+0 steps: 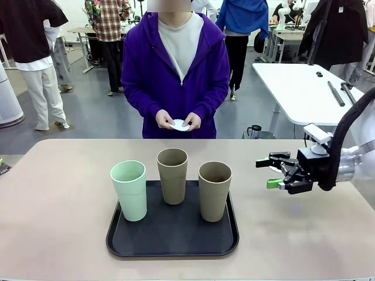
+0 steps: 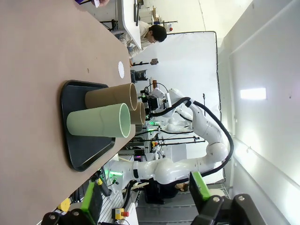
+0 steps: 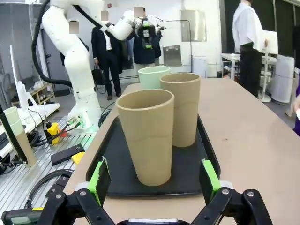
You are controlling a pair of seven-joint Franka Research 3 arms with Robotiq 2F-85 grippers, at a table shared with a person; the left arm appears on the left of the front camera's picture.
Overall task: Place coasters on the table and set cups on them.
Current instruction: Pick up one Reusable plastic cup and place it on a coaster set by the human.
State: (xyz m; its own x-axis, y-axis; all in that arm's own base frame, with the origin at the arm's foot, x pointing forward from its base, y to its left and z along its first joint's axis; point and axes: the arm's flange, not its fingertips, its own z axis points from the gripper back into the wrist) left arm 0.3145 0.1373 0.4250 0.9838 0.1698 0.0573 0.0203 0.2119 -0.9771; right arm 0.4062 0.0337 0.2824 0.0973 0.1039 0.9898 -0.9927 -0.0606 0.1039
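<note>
Three cups stand upright on a black tray (image 1: 173, 243) on the table (image 1: 58, 193): a mint green cup (image 1: 130, 190) at left, a tan cup (image 1: 172, 175) at the back and a second tan cup (image 1: 214, 191) at right. Across the table a person holds white coasters (image 1: 180, 124) in both hands at waist height. My right gripper (image 1: 272, 171) hovers open to the right of the tray, pointing at the cups. In the right wrist view the near tan cup (image 3: 146, 136) stands just ahead of the open right gripper (image 3: 154, 180). My left gripper (image 2: 145, 197) is open, off the table's end, facing the mint green cup (image 2: 98, 120).
A white table (image 1: 299, 88) with a few dark tools stands behind at the right. Bare tabletop lies left and in front of the tray, and a white coaster lies to its right. Other people stand farther back in the room.
</note>
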